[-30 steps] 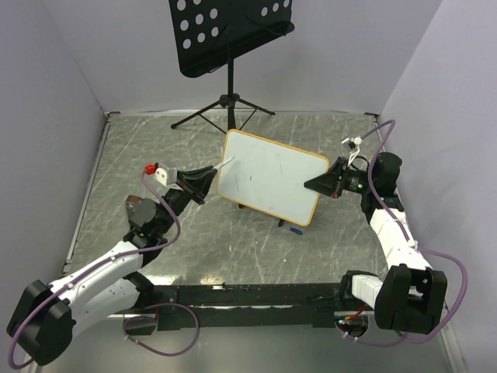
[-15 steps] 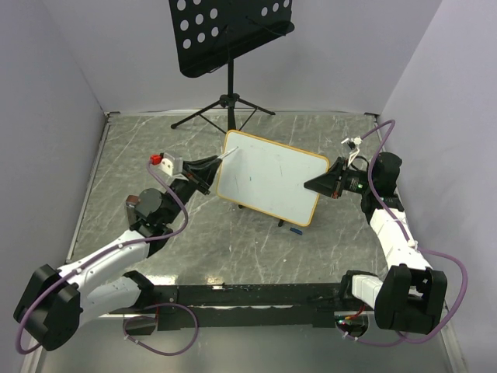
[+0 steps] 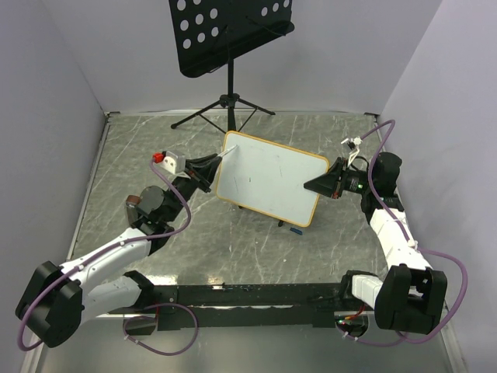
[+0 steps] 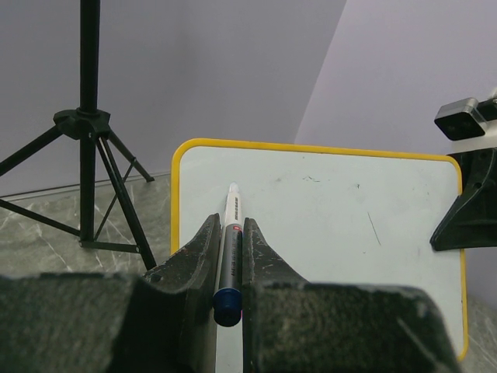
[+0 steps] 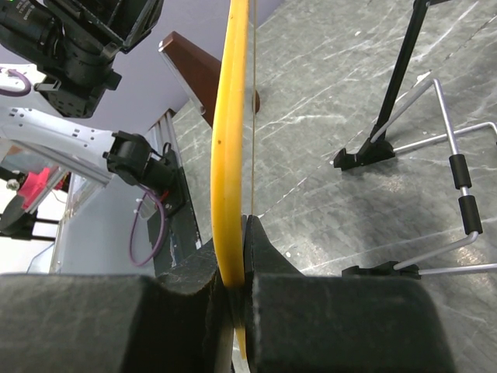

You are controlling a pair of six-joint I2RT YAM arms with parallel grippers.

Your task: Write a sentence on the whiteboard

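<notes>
Grey marbled tabletop is carrying the whiteboard, which is standing tilted near its middle. The left gripper is clenching a marker, pointing its tip at the whiteboard's upper left corner. The right gripper is pinching the whiteboard's right edge. A black music stand is standing behind the whiteboard, and a small blue object is lying just in front.

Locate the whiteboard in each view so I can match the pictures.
Top: whiteboard mid-frame, tilted.
Left wrist: whiteboard fills centre and right, behind the marker.
Right wrist: whiteboard edge-on, yellow rim rising from the jaws.
Shared landmark: the right gripper clamped on the whiteboard's edge, seen in all three.
</notes>
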